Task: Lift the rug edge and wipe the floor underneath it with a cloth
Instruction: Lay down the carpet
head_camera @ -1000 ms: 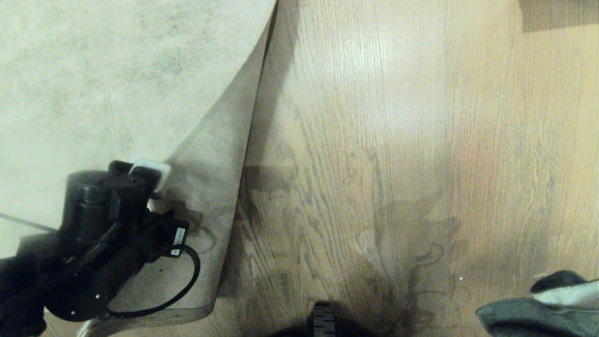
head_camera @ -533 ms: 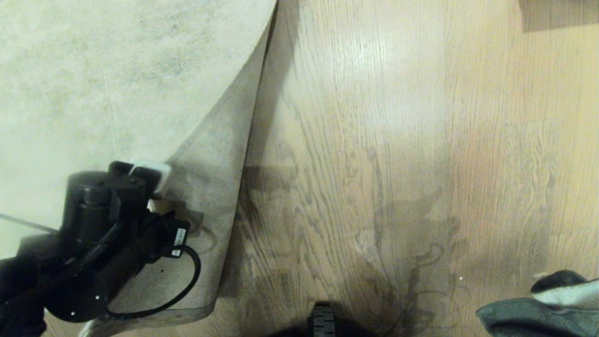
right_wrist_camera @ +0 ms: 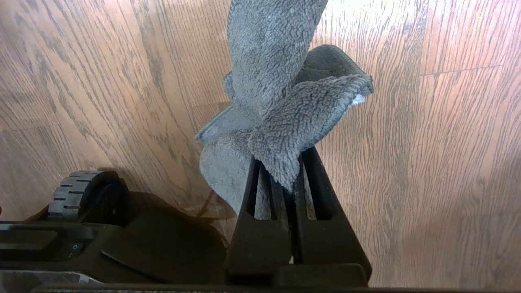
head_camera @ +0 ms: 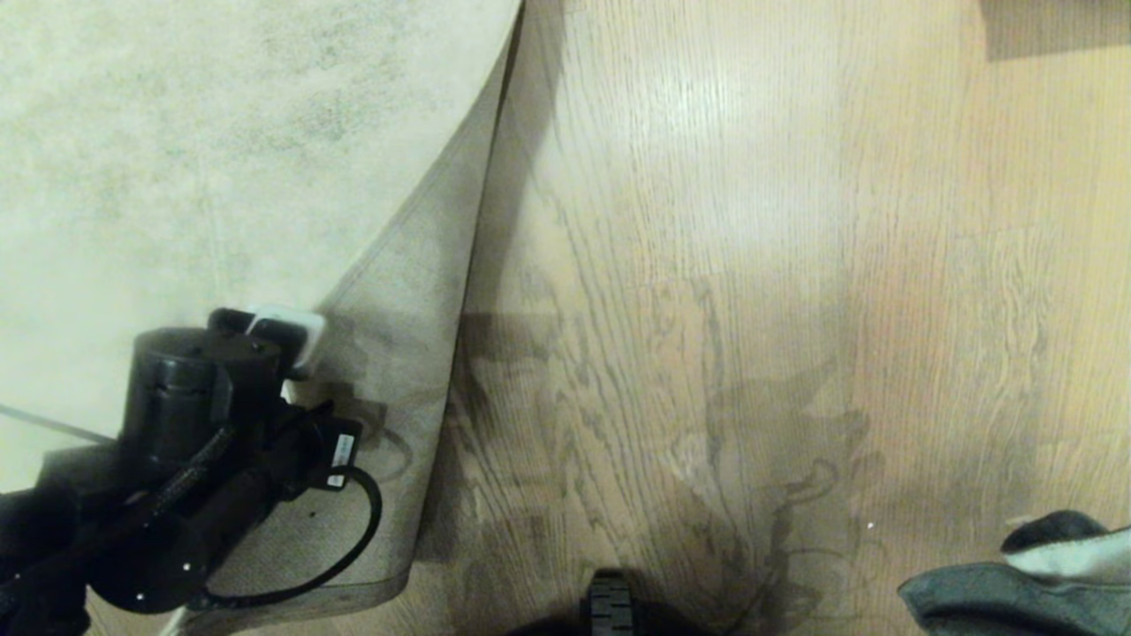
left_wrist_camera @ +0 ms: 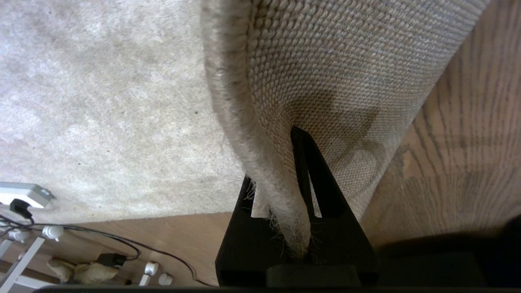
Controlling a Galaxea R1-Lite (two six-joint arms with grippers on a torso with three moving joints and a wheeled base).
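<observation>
The beige-grey rug (head_camera: 177, 159) covers the left of the head view, its near corner folded up and over so the tan woven backing (head_camera: 398, 371) faces up. My left arm (head_camera: 194, 424) hovers above that fold. In the left wrist view my left gripper (left_wrist_camera: 281, 162) is shut on the rug edge (left_wrist_camera: 276, 191), with pile on one side and backing (left_wrist_camera: 346, 73) on the other. My right gripper (right_wrist_camera: 285, 162) is shut on the dark grey cloth (right_wrist_camera: 276, 81), which hangs over the wood floor (right_wrist_camera: 427, 162). The cloth (head_camera: 1016, 587) also shows at the head view's lower right corner. Bare floor (head_camera: 707, 265) lies beside the fold.
My base's wheel (right_wrist_camera: 77, 195) sits close to the hanging cloth, and a dark part of the base (head_camera: 610, 605) shows at the near edge. A white power strip (left_wrist_camera: 24, 193) with cables lies on the rug near its other border. A dark patch (head_camera: 1051, 26) is at the far right.
</observation>
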